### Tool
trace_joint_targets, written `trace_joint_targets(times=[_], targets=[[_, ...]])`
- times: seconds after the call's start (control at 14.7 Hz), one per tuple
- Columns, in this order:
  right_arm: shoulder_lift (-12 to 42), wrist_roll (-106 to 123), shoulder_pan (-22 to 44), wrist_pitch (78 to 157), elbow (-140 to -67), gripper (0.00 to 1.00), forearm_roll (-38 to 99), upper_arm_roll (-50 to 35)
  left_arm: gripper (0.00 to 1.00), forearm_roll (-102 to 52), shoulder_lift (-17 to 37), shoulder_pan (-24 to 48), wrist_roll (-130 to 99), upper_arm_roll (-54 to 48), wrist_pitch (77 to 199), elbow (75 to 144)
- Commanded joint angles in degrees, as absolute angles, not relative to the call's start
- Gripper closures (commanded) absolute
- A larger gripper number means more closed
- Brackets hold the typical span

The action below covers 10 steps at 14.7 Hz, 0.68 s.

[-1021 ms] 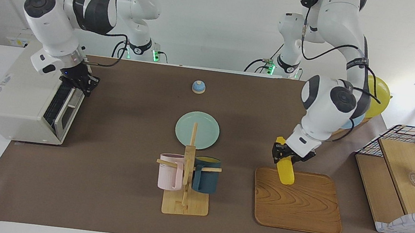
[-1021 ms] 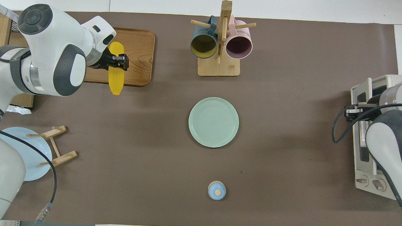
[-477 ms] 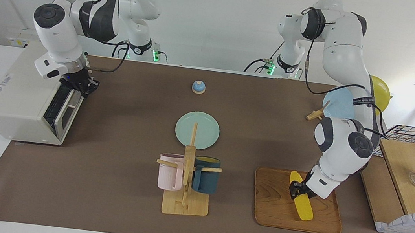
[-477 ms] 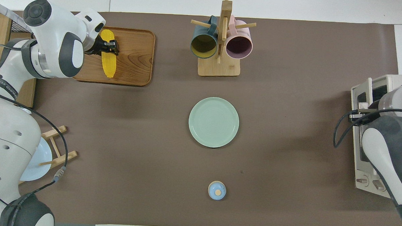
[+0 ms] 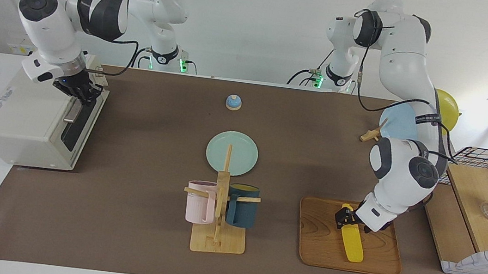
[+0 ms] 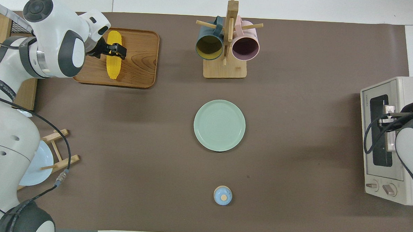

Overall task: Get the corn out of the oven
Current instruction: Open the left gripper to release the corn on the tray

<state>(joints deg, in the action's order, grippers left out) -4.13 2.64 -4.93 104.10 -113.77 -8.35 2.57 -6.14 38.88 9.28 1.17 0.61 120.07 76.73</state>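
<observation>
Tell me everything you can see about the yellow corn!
The corn is a bright yellow cob, long with tapered ends and fine rows of kernels. It is out of the oven and lies flat on the brown wooden tray toward the left arm's end of the table. The left gripper is around the middle of the cob, its black fingers on either side of it.

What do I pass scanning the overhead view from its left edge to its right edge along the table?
Wooden tray with the corn lying on it under the left end effector → mug rack → green plate → oven, where the right end effector is at its door.
</observation>
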Motion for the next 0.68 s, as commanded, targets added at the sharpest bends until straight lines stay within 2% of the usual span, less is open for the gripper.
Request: trace_joint_targets(times=[0.0,0.2,0.27,0.41,0.54,0.61], targets=[[-3.5,3.6,-5.0,97.9,-107.6,0.82,-7.7,1.8,0.0,-5.9,31.7,8.9,1.8,0.5,115.2,77.8],[-0.3,3.6,-5.0,89.3,-97.3,0.65,-4.0,0.4,0.0,-5.5,23.1,7.2,1.5,0.8,104.5,78.6],[-0.3,3.6,-5.0,88.2,-96.7,0.58,-3.9,-0.1,0.0,-5.5,20.4,7.2,1.5,1.6,101.1,78.6],[-0.7,3.6,-5.0,87.1,-96.5,0.49,-3.8,-0.9,0.0,-5.4,15.1,7.2,1.5,2.1,95.9,78.7],[-0.9,3.6,-5.0,87.0,-96.2,0.26,-3.8,-1.2,0.0,-5.4,10.2,6.9,1.2,3.2,90.0,78.8],[-0.9,3.7,-5.0,87.0,-96.0,0.0,-3.8,-1.2,0.0,-4.9,8.2,6.9,1.2,3.6,86.6,78.8]])
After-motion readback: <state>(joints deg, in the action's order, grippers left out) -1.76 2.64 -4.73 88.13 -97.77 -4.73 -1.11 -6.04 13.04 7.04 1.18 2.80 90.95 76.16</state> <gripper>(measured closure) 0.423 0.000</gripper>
